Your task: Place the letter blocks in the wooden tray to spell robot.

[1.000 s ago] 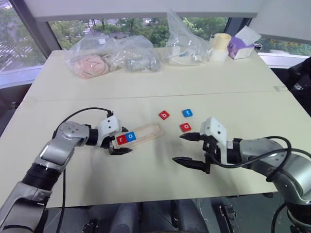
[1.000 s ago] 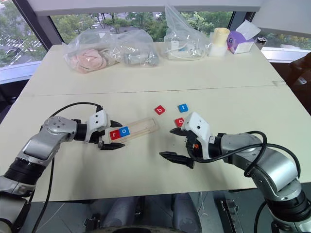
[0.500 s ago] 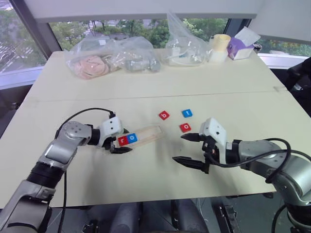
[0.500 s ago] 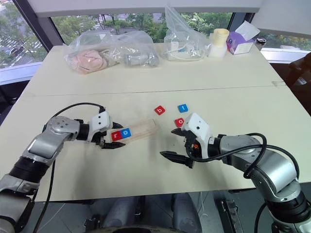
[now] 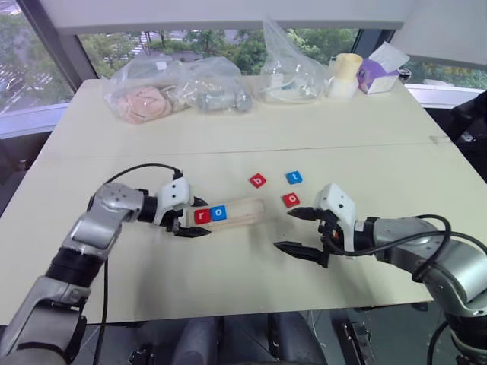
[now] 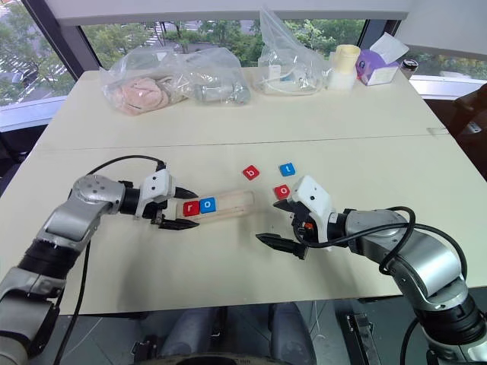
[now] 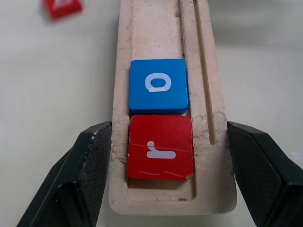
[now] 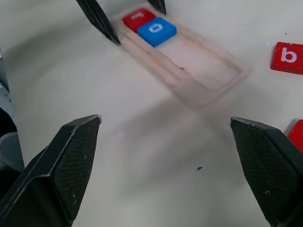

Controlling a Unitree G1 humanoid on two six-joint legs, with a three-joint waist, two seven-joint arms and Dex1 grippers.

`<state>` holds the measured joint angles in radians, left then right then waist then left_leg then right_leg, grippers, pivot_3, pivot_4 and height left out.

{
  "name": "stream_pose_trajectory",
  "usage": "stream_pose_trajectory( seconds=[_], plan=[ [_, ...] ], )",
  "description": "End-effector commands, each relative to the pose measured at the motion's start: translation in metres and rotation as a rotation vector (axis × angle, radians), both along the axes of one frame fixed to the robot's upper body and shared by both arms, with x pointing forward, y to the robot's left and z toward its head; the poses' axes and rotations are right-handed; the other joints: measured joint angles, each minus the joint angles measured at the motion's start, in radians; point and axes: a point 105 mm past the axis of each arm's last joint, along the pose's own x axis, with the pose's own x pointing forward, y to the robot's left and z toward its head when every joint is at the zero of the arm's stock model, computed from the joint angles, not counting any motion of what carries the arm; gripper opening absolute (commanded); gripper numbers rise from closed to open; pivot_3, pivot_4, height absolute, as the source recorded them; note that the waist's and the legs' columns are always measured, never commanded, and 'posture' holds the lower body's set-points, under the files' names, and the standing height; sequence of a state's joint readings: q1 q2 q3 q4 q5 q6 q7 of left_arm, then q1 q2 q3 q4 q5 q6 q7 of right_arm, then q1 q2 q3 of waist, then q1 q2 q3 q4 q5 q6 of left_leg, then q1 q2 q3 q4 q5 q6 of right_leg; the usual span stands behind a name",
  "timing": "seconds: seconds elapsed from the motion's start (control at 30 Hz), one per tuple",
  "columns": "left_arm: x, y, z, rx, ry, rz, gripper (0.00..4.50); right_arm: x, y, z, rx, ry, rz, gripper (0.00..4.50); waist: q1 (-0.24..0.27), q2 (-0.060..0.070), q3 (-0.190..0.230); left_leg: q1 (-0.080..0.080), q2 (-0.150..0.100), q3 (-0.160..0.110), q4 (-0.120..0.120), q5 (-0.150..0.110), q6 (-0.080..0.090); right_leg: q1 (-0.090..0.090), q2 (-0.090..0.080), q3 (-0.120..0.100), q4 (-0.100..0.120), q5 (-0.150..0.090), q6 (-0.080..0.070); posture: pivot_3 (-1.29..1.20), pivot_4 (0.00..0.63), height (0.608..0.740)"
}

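While our left pincer clamps the long pale-wood tray's end, a twist could spill its red "r" tile and blue "o" tile. Our right pincer gapes wide, empty.

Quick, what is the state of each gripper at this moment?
Left gripper: closed on the end of the wooden tray.
Right gripper: open, holding nothing.

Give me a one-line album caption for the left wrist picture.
Left hand clamps the end of the wooden tray, where the red r block and blue o block already sit.
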<state>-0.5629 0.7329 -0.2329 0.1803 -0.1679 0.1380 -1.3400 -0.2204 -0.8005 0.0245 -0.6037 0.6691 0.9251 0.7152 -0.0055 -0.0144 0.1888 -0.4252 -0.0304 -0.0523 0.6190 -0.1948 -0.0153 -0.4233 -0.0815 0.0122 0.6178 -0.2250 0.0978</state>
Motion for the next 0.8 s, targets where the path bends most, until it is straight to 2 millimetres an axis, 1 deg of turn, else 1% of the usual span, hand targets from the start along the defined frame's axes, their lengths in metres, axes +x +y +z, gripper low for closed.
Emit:
stream_pose_trajectory(
  seconds=[0.03, 0.17, 0.37, 0.43, 0.47, 0.57, 0.63, 0.7, 0.8],
  plan=[
    [0.0, 0.0, 0.001, 0.048, -0.018, -0.084, 3.13, 0.002, -0.003, 0.009, 0.003, -0.05, -0.01, 4.5, -0.001, 0.0, 0.0, 0.0, 0.0, 0.0, 0.0, 0.0, 0.0, 0.0, 0.0, 0.0, 0.0, 0.0, 0.0, 0.0, 0.15, 0.74],
    [0.002, -0.001, -0.01, 0.086, -0.015, -0.106, 3.13, 0.0, -0.004, 0.008, 0.007, -0.045, -0.028, 4.5, -0.004, 0.0, 0.0, 0.0, 0.0, 0.0, 0.0, 0.0, 0.0, 0.0, 0.0, 0.0, 0.0, 0.0, 0.0, 0.0, 0.15, 0.74],
    [0.005, -0.005, -0.025, 0.096, -0.005, -0.079, 3.13, -0.002, -0.005, 0.006, 0.008, -0.039, -0.046, 4.5, -0.003, 0.0, 0.0, -0.001, 0.0, 0.0, 0.002, 0.0, 0.0, 0.0, 0.0, 0.0, 0.001, 0.0, 0.0, 0.0, 0.15, 0.74],
    [0.002, -0.002, -0.033, 0.133, 0.004, -0.09, 4.17, -0.003, -0.005, 0.006, 0.002, -0.039, -0.046, 4.5, -0.003, 0.0, 0.0, -0.001, 0.0, 0.0, 0.002, 0.0, 0.001, 0.0, 0.0, 0.0, 0.001, 0.0, 0.001, 0.0, 0.15, 0.74],
    [0.001, -0.001, -0.035, 0.14, 0.014, -0.091, 4.47, -0.003, -0.005, 0.007, 0.0, -0.039, -0.045, 4.5, -0.003, 0.0, 0.0, -0.001, 0.0, 0.0, 0.002, 0.0, 0.001, 0.0, 0.001, 0.0, 0.001, 0.0, 0.001, 0.0, 0.15, 0.74],
    [0.0, -0.003, -0.032, 0.096, 0.023, -0.082, 4.47, -0.002, -0.006, 0.008, -0.003, -0.04, -0.041, 4.5, -0.004, 0.0, 0.0, 0.0, 0.0, 0.0, 0.002, 0.0, 0.001, 0.0, 0.001, 0.0, 0.001, 0.0, 0.001, 0.0, 0.15, 0.74],
    [0.003, -0.004, -0.03, 0.087, -0.014, -0.072, 4.47, -0.002, -0.006, 0.008, -0.007, -0.039, -0.039, 4.5, -0.004, 0.0, 0.0, 0.0, 0.0, 0.0, 0.002, 0.0, 0.001, 0.0, 0.001, 0.0, 0.001, 0.0, 0.001, 0.0, 0.15, 0.74],
    [0.003, -0.002, -0.031, 0.086, -0.034, -0.058, 4.47, -0.002, -0.006, 0.008, -0.01, -0.038, -0.032, 4.5, -0.002, 0.0, 0.0, 0.0, 0.0, 0.0, 0.002, 0.0, 0.001, 0.0, 0.001, 0.0, 0.001, 0.0, 0.001, 0.0, 0.15, 0.74],
    [-0.001, 0.006, -0.027, 0.059, -0.002, -0.028, 4.47, -0.002, -0.005, 0.009, -0.009, -0.038, -0.021, 4.5, -0.003, 0.0, 0.0, 0.0, 0.0, -0.001, 0.003, 0.0, 0.001, 0.001, 0.0, 0.0, 0.001, 0.0, 0.001, 0.0, 0.15, 0.74]
  ],
)
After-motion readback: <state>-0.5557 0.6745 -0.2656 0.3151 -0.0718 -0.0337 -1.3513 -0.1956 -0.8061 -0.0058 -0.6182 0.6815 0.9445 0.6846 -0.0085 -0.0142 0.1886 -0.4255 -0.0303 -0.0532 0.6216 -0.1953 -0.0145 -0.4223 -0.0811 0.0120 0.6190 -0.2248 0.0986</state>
